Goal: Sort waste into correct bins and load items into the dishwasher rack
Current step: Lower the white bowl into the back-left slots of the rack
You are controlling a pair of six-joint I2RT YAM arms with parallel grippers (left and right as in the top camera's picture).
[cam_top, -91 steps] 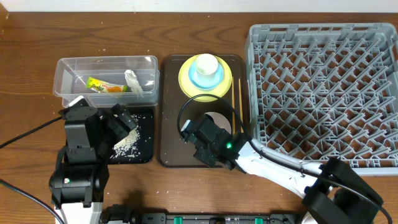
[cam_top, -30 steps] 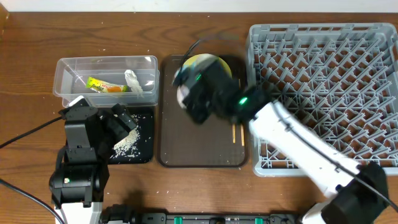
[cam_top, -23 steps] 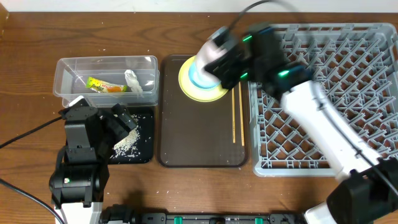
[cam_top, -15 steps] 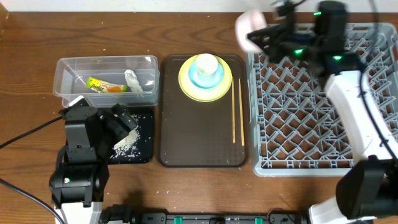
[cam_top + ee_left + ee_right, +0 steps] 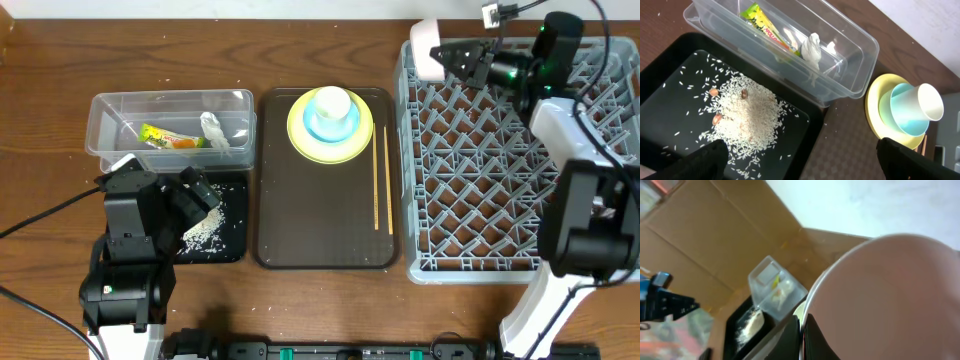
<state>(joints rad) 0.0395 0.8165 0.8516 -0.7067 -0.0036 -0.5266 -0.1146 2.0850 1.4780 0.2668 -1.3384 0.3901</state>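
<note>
1. I count three bowl-shaped dishes. One white bowl (image 5: 428, 50) is up in the air. One light blue bowl (image 5: 330, 130) and one small white cup (image 5: 332, 103) are nested on the single yellow plate (image 5: 298, 135).
2. One pair of chopsticks (image 5: 383, 180) lies lengthwise on the right side of the dark brown serving tray (image 5: 310, 220), just beside the plate stack.
3. There are two bins. The clear tub (image 5: 110, 120) holds one snack wrapper (image 5: 170, 138) and one crumpled tissue (image 5: 214, 130). The black tray (image 5: 232, 235) in front of it holds one heap of rice scraps (image 5: 747, 117) with three small brown bits among them.
4. One grey dishwasher rack (image 5: 520, 170) fills the right of the table (image 5: 50, 80). I see nothing standing between its pegs.
5. My right arm reaches along the rack's far edge. The right gripper (image 5: 802, 330) has its fingers pinched tight on the white bowl's rim and holds the bowl tilted above the rack's far left corner.
6. In the right wrist view the bowl fills the lower right of the picture and hides the rack.
7. My left arm is folded low at the near left. The left gripper (image 5: 800, 150) hangs over the black tray with its fingers spread wide, holding nothing.
</note>
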